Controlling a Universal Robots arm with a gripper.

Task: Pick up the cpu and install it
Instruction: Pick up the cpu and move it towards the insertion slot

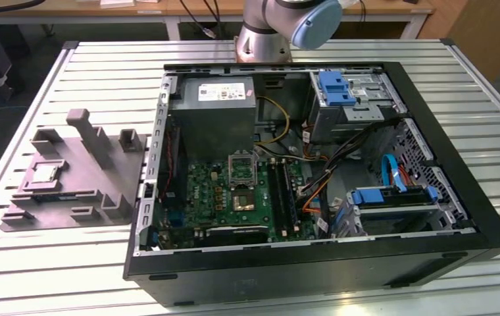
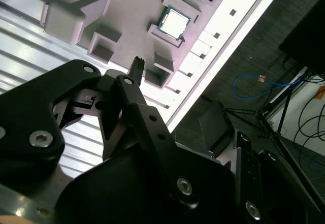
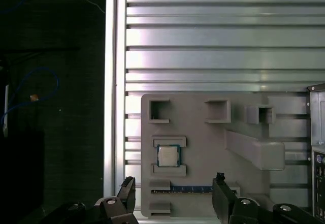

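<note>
The cpu lies well outside the machine it is meant for. The slatted metal table carries an open computer case laid on its side, with the motherboard and its black socket facing up. Just beside the case, to the exterior view's left, rests the grey tray with upright blocks. The cpu sits flat in a shallow recess on the tray's side away from the case, silvery top up, not yet lifted.

In the first wrist view the gripper hangs above the tray, its fingers spread wide with nothing between them. The cpu lies ahead of that gap, roughly centred between the two tips and apart from both. Being square it has no long axis, but its edges look square to the line joining the fingertips.

The exterior view supplies the socket, well apart from the chip. The first wrist view looks straight down on the recess and its raised lips on two opposite sides. The second wrist view catches the cpu at a slant.
</note>
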